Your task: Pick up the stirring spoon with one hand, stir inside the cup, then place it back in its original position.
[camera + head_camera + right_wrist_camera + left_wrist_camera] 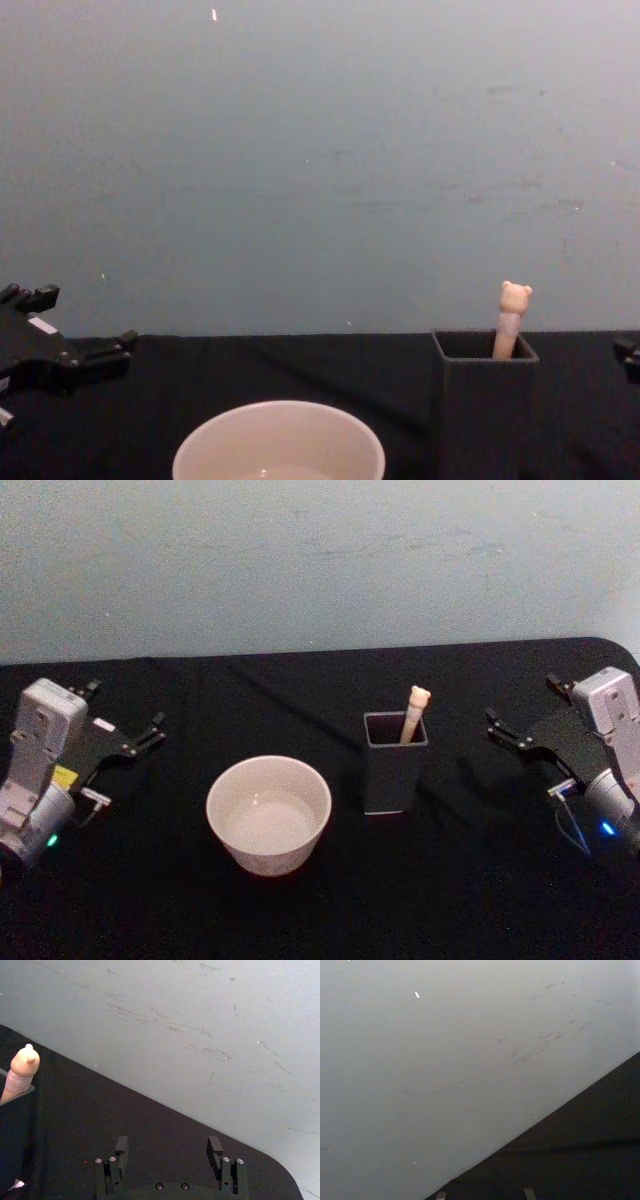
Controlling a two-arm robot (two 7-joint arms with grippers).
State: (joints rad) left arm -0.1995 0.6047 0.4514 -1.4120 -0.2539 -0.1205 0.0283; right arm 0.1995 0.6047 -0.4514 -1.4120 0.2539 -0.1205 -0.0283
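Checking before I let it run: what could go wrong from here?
Little of the stirring spoon shows above the tall, narrow holder, so the open right gripper, waiting to its right, may catch the holder's wall and tip it. The cup seems to be empty, so stirring should slosh nothing over the rim. The left gripper sits open left of the cup.

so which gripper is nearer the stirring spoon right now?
Right. The right gripper sits open just right of the stirring spoon, which stands in its dark holder. The left gripper is open far to the left, beyond the cup.
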